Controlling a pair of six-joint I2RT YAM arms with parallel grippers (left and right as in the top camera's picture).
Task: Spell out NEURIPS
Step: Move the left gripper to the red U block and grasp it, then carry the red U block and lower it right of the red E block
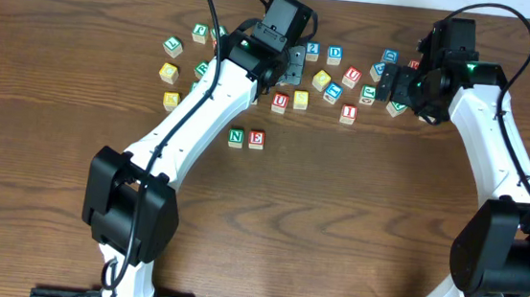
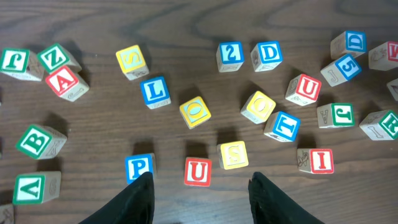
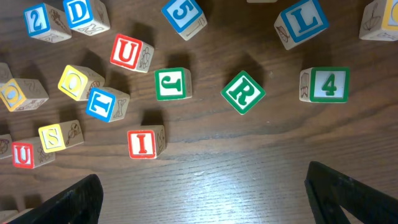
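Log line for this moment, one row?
row: N, E | left claw: open, at red U | right claw: open, empty

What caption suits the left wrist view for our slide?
Open left end effector framing a red U block, between blue P and yellow S.

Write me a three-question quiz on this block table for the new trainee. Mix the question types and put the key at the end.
1. True or false: the N cube and the E cube stand side by side, away from the scattered cubes.
2. In the left wrist view, which cube lies just ahead of the gap between the open fingers of the left gripper?
A) red U cube
B) blue L cube
C) green B cube
3. Fill in: in the right wrist view, the green R cube lies between the green J cube and the green ___ cube.

Key
1. True
2. A
3. 4, the 4 cube
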